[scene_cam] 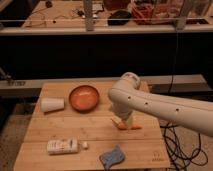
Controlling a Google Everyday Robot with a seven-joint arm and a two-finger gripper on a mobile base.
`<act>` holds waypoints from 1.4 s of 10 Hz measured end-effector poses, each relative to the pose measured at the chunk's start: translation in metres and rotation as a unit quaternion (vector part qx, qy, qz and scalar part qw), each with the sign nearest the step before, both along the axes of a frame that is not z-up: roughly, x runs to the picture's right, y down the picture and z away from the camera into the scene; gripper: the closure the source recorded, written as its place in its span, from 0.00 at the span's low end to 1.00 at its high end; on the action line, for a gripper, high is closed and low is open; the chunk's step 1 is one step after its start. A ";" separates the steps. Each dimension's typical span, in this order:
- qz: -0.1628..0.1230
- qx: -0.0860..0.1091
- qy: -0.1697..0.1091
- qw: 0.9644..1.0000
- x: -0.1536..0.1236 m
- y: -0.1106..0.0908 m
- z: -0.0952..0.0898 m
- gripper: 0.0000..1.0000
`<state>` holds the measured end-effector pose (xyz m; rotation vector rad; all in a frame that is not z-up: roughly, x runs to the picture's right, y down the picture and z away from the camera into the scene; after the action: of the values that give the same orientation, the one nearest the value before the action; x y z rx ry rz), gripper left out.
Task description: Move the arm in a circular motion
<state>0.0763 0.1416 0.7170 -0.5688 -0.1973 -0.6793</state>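
Two containers on a wooden table (95,132), with the arm (155,102) reaching in from the right.
White cup (52,104) lies on its side at left, its inside unseen; orange bowl (84,97) stands upright beside it. The gripper (122,121) hangs released under the arm, over a carrot-like piece (134,127). A cluttered bench (60,15) stands behind.

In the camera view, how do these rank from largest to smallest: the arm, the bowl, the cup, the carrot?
1. arm, probably also nearest the camera
2. bowl
3. cup
4. carrot, partly hidden by the gripper, which hangs right over it
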 end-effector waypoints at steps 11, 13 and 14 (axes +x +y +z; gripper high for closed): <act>-0.067 0.010 -0.028 0.997 -0.060 -0.031 0.019 0.20; -0.075 0.014 -0.035 0.996 -0.077 -0.042 0.025 0.20; -0.082 0.016 -0.038 0.996 -0.080 -0.045 0.028 0.20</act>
<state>-0.0036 0.0963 0.7448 -0.5327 -0.2114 -0.8625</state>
